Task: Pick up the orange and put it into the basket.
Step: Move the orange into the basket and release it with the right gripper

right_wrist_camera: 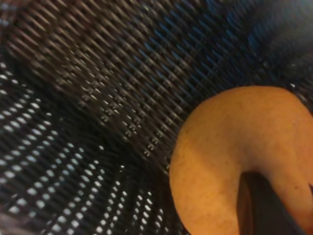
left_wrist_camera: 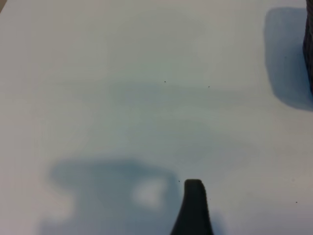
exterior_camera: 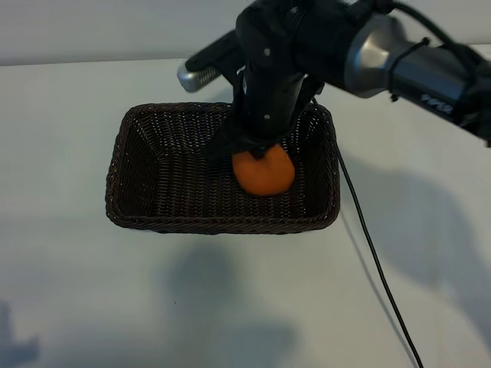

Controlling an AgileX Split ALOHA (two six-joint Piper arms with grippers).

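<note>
The orange [exterior_camera: 265, 175] is inside the dark woven basket [exterior_camera: 222, 224], toward its right half, low over the floor; whether it touches the floor I cannot tell. My right gripper [exterior_camera: 261, 149] reaches down into the basket from above and is shut on the top of the orange. In the right wrist view the orange [right_wrist_camera: 230, 156] fills the corner, with one dark finger [right_wrist_camera: 259, 205] pressed against it and the basket weave [right_wrist_camera: 98, 98] behind. One finger [left_wrist_camera: 194, 205] of my left gripper hangs over bare white table, open and holding nothing; this arm is outside the exterior view.
The basket stands mid-table on a white surface [exterior_camera: 230, 307]. A black cable [exterior_camera: 376, 253] trails from the right arm across the table to the front right. A dark sliver of the basket's side [left_wrist_camera: 309, 49] shows at the edge of the left wrist view.
</note>
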